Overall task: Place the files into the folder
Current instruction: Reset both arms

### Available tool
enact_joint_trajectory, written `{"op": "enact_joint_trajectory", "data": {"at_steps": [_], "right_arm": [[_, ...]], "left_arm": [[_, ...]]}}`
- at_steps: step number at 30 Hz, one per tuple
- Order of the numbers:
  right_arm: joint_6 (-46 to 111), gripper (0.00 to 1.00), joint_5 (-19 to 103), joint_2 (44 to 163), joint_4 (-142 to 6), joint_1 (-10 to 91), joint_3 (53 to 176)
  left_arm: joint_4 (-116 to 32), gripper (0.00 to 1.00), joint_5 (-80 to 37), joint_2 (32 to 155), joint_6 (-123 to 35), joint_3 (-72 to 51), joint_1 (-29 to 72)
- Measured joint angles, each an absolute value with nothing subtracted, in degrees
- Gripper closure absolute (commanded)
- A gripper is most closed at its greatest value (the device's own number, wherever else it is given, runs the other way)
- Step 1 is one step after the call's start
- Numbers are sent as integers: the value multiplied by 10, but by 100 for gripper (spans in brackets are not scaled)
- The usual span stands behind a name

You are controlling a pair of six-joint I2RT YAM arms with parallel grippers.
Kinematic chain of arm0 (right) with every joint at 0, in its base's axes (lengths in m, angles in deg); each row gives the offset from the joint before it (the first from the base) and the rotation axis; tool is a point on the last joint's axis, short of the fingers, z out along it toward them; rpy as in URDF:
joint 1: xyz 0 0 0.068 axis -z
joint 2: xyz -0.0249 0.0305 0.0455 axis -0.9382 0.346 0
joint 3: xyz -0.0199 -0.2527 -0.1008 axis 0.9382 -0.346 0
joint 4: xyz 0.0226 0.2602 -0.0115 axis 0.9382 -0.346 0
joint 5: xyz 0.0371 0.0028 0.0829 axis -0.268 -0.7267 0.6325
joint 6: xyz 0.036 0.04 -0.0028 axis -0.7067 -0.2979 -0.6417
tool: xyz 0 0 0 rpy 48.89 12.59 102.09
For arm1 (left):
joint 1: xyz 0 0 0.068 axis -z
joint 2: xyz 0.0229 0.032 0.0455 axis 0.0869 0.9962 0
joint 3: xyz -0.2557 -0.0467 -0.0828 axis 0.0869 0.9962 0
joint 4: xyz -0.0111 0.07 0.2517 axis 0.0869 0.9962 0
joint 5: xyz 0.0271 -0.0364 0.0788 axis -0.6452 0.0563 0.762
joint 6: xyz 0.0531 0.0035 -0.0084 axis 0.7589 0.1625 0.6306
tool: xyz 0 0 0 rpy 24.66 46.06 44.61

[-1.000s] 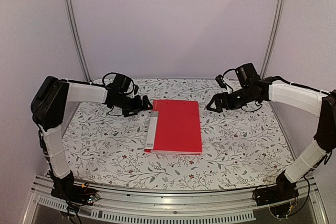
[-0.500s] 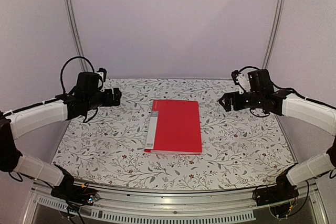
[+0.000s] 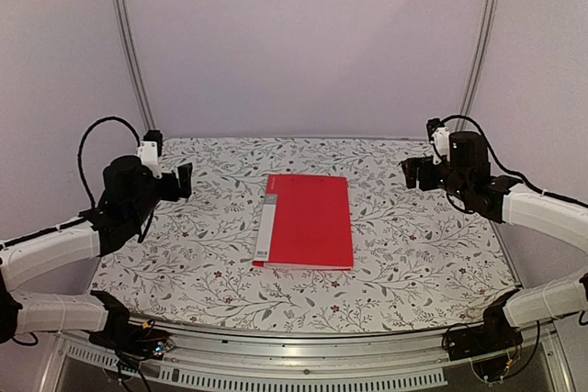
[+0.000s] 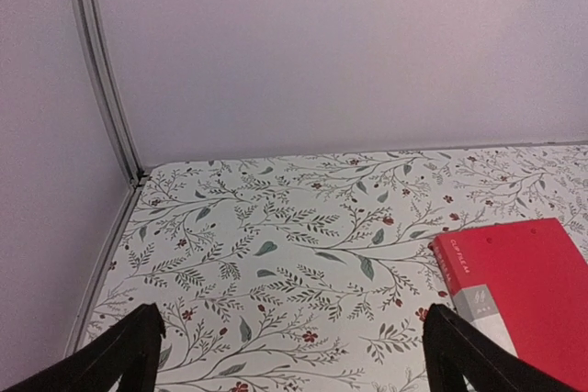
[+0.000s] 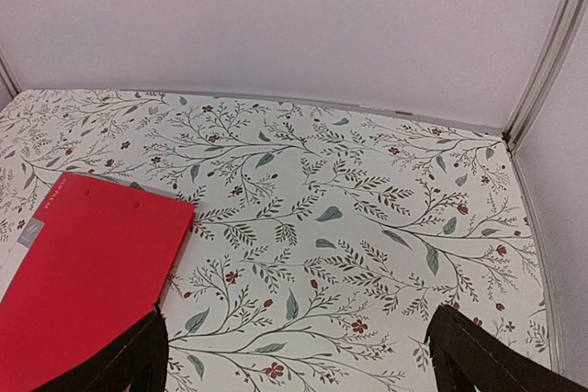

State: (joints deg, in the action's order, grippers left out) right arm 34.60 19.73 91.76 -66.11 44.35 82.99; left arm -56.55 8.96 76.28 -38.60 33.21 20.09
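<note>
Soft, even, pinkish light; faint shadows; overhead view slightly grainy; no glare.

Closed red folder (image 3: 307,221) flat mid-table

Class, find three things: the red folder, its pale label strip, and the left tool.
folder (image 3: 312,222), top view, middle of its red cover.
label strip (image 3: 264,231), top view, along the spine edge.
left tool (image 3: 182,181), top view, midway between its fingertips.

The top camera looked down from behind over the whole table (image 3: 413,263). Both wrist cameras sat low, facing the back wall (image 3: 303,43); all three shared the folder (image 3: 308,222).
</note>
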Motion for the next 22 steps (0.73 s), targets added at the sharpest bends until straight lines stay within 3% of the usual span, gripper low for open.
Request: {"op": "enact_joint_trajectory", "data": {"at_steps": [22], "right_arm": [[378, 1, 196, 903, -636, 443, 804]], "left_arm": [[-581, 0, 81, 783, -380, 332, 201]]}}
